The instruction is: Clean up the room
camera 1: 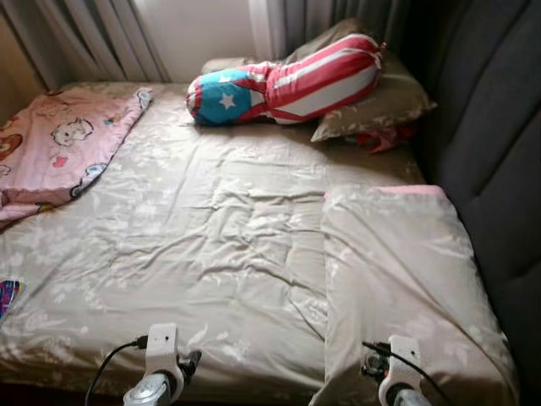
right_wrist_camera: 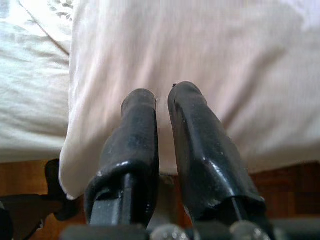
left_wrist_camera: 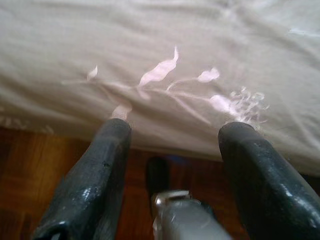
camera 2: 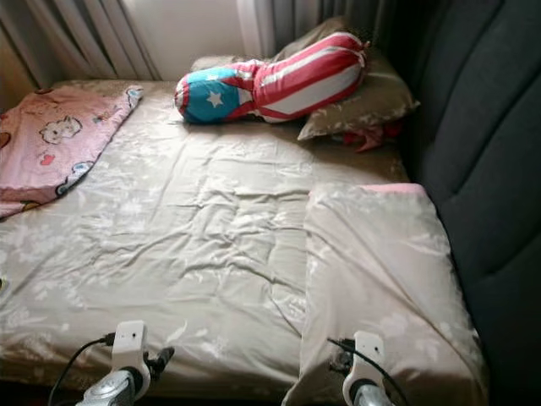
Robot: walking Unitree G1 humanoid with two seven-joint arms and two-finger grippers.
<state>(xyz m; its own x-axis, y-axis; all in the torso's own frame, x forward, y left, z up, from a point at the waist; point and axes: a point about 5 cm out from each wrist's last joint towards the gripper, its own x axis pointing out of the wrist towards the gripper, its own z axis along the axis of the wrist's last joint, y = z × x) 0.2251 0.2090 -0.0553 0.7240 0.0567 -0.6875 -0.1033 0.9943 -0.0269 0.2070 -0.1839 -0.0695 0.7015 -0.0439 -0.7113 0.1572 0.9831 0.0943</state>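
A bed [camera 1: 211,254] under a crumpled beige floral sheet is in front of me. A folded beige quilt [camera 1: 397,271] with a pink edge lies on its right side. My left gripper [left_wrist_camera: 175,130] is open at the bed's near edge, above the wooden floor, with nothing between its fingers. My right gripper [right_wrist_camera: 162,95] is shut and empty, pointing at the near end of the folded quilt [right_wrist_camera: 225,75]. Both wrists show low in the left eye view, the left arm [camera 1: 161,372] before the sheet and the right arm [camera 1: 396,376] before the quilt.
A stars-and-stripes bolster [camera 1: 283,85] lies on a beige pillow [camera 1: 376,106] at the head of the bed. A pink cartoon blanket [camera 1: 63,139] lies at the far left. A dark padded headboard [camera 1: 494,144] runs along the right. Curtains [camera 1: 93,38] hang behind.
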